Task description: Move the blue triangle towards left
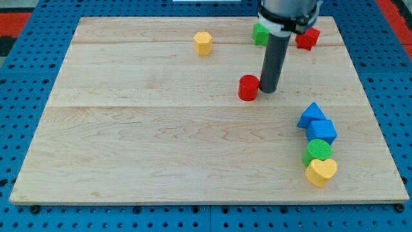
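The arm carries no pincer at all, so there is nothing to open, close or grip: it ends in a straight dark rod, and my tip (268,90) is down on the wooden board (161,142), a little to the view's right of centre and in the upper half. The tip sits just beside the red cylinder (248,87), on that block's right; whether the two actually touch cannot be told from here.

Over to the blue triangle (311,115): it lies well apart from the tip, lower down and nearer the view's right edge. It heads a tight chain of four blocks running down toward the view's bottom. Just below it comes the blue cube (321,131), then the green cylinder (317,151), then the yellow heart (320,172), each pressed close to its neighbour.

Up at the view's top, a yellow hexagonal block (203,43) stands alone, left of the rod. A green block (260,34) is partly hidden behind the arm, and a red block (308,38) peeks out on the arm's right side.
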